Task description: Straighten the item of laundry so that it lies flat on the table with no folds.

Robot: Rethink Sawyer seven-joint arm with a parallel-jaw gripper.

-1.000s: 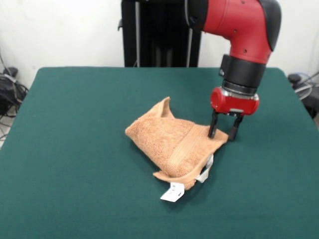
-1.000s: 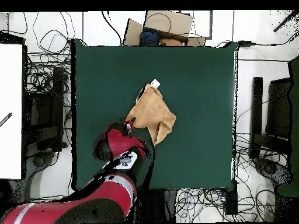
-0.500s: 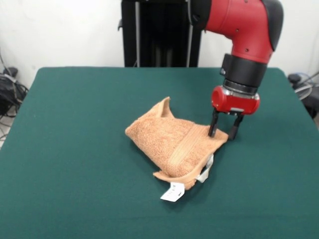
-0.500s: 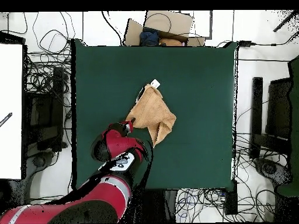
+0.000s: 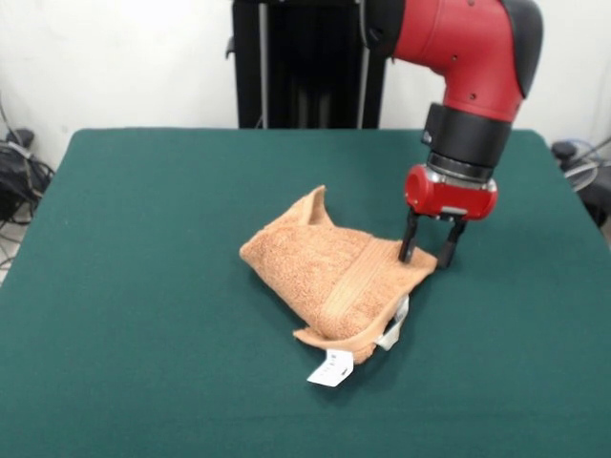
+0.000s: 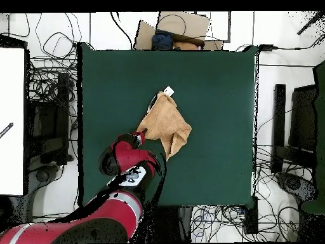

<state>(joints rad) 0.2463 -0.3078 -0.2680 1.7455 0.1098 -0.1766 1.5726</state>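
The orange-tan towel lies crumpled and folded over itself near the middle of the dark green table. One corner stands up at its far side, and its border band runs across the top fold. Two white tags stick out at its near edge. My gripper is open and points down at the towel's right corner. One finger touches the corner and the other stands just past it on the table. In the overhead view the towel lies on the table, with my gripper at its lower left corner, mostly under the arm.
The black pedestal stands behind the table's far edge. Cables and equipment lie on the floor around the table, and a cardboard box sits beyond one edge.
The arm's upper part has shifted very slightly. The gripper and the towel stay where they were.
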